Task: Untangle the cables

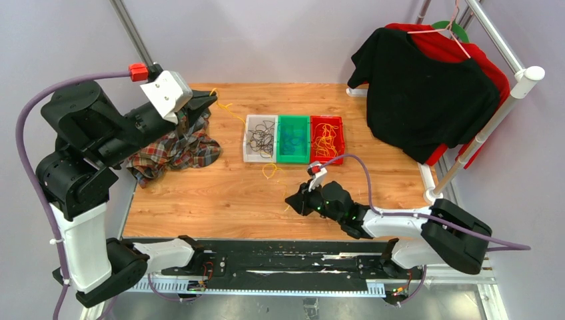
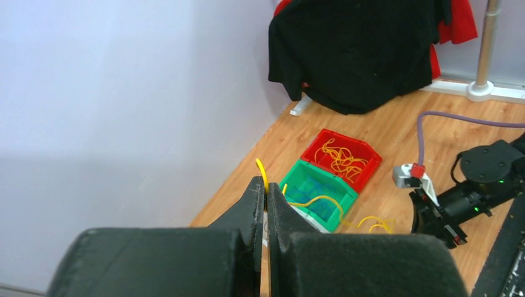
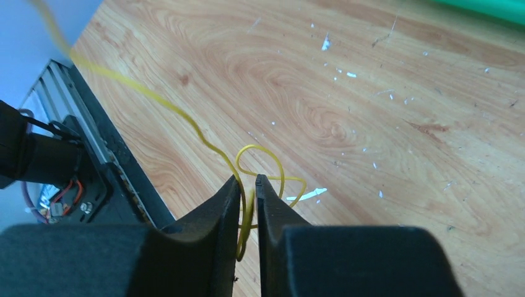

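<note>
Top external: wood table [image 1: 220,193] w/ yellow cable [image 1: 269,171], grey walls [image 1: 286,40].

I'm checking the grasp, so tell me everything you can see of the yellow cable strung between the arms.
The yellow cable is thin, flexible, plastic-looking. One end sticks out of the shut jaws of the left gripper, raised over the far left of the table. It slopes down to loose loops on the table before the bins. There the jaws of the right gripper flank it, nearly closed; whether they pinch it is unclear.
</note>
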